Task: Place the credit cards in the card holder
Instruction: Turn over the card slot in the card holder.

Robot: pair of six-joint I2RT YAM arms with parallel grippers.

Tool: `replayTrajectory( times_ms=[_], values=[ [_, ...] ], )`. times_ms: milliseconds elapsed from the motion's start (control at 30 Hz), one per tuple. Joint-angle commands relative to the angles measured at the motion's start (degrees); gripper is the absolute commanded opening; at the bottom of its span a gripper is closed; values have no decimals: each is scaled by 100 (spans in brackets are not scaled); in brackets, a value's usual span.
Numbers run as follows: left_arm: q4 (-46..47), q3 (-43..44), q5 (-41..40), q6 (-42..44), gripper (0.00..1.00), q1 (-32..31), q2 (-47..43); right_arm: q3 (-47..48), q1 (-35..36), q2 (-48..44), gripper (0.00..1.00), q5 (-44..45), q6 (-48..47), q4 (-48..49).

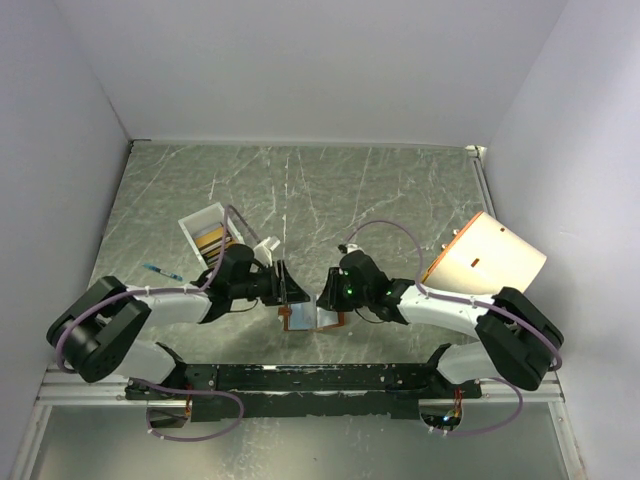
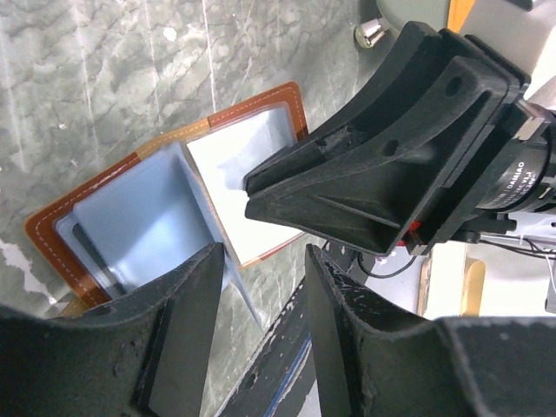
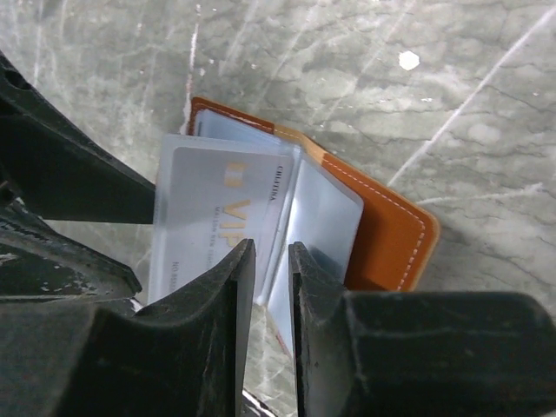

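Your holder lies open and flat on the table, at the centre of the near edge, directly between the two grippers. Left gripper: the jaws stand well apart over one end of the holder. A clear leaf rises from the fold and leans against one finger. It is far too thin for that gap, so nothing is clamped there. Right gripper: it comes in from the opposite side, tips low over the leaves, jaws only a narrow slit apart. A leaf's edge runs down into that slit, and you cannot tell from either wrist view whether it is pinched or free. A pale card marked VIP sits behind clear plastic in the holder, just ahead of the right fingertips, its lower part hidden by them. The orange-brown cover shows beyond the leaves, flat on the table. Gold cards sit in the white tray beyond the left arm, well apart from the holder.
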Motion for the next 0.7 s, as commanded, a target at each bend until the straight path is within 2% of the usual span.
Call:
replayTrajectory(
  times_ms=[0,233,367,533,667],
  values=[
    [400,238,199,-51,53,-88,154,35,9,-165,22,360,-134,-380],
    [401,525,140,-40,54,-272,359,193,10,-1130,21,1352,-217,-1462],
    [383,709,146,26,53,-385,589,337,11,-1780,25,1761,-242,-1883],
    [471,834,93,3,53,-503,827,374,13,-2159,27,1783,-286,-1979],
    [496,933,69,28,54,-566,1007,171,11,-2311,27,1680,-317,-1694]
  ],
)
